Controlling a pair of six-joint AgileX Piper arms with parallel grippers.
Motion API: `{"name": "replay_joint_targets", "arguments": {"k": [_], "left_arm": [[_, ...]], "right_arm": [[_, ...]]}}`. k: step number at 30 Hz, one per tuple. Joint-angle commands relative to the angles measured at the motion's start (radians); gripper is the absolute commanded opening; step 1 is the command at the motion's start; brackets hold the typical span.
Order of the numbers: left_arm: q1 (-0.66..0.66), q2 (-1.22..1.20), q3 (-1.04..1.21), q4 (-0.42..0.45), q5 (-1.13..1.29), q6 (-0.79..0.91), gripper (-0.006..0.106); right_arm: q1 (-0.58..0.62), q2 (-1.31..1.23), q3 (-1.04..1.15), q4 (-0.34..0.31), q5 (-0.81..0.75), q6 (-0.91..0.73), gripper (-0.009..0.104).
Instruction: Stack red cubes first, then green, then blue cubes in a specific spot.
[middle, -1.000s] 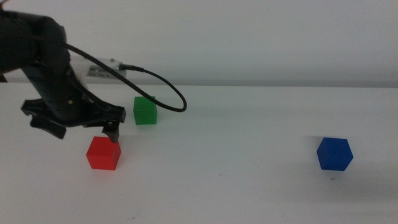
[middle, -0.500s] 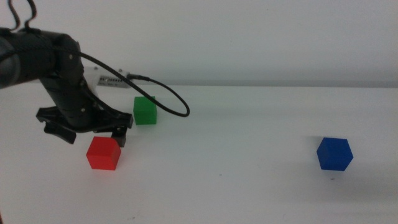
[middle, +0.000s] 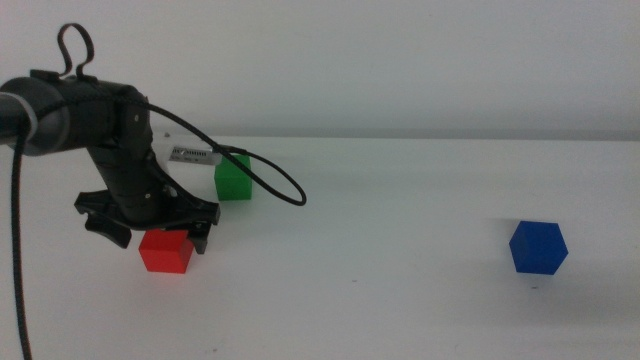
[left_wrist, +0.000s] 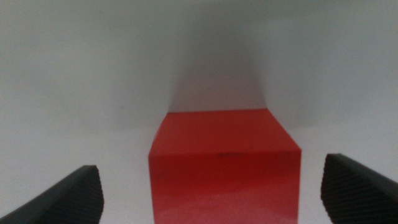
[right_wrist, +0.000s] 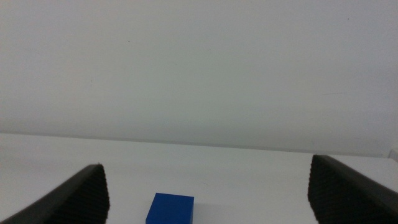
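Left hand (middle: 160, 232) is lowered over the red cube (middle: 166, 251) since a second ago, jaws apart astride it, not clamped | green cube (middle: 233, 177) at its 1 o'clock, blue cube (middle: 538, 247) far at 3 o'clock | grasp is judged imminent | right hand (right_wrist: 205, 186) held open, waiting.

Bright even light, soft shadows, slight blur

Matte black left arm (middle: 95, 125) with a looping black cable (middle: 235, 160), a white barcode label (middle: 193, 154) and dark ribbed jaws
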Motion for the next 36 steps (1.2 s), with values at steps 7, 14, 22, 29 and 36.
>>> {"name": "replay_joint_targets", "arguments": {"k": [7,14,22,29,36], "left_arm": [[-0.005,0.006,-0.005,-0.001,-0.026,-0.009,0.088],[-0.005,0.007,-0.005,0.009,-0.03,-0.009,0.078],[-0.005,0.047,-0.005,0.011,-0.04,0.001,0.07],[-0.008,-0.001,-0.007,-0.006,0.001,-0.006,0.014],[-0.173,-0.134,-0.037,0.08,0.168,-0.314,-0.002]], "right_arm": [[-0.008,-0.039,0.042,-0.004,-0.007,-0.006,0.085],[-0.008,-0.039,0.042,-0.004,-0.007,-0.006,0.085],[-0.008,-0.039,0.042,-0.004,-0.007,-0.006,0.085],[-0.008,-0.039,0.042,-0.004,-0.007,-0.006,0.085],[-0.008,-0.039,0.042,-0.004,-0.007,-0.006,0.085]]}}
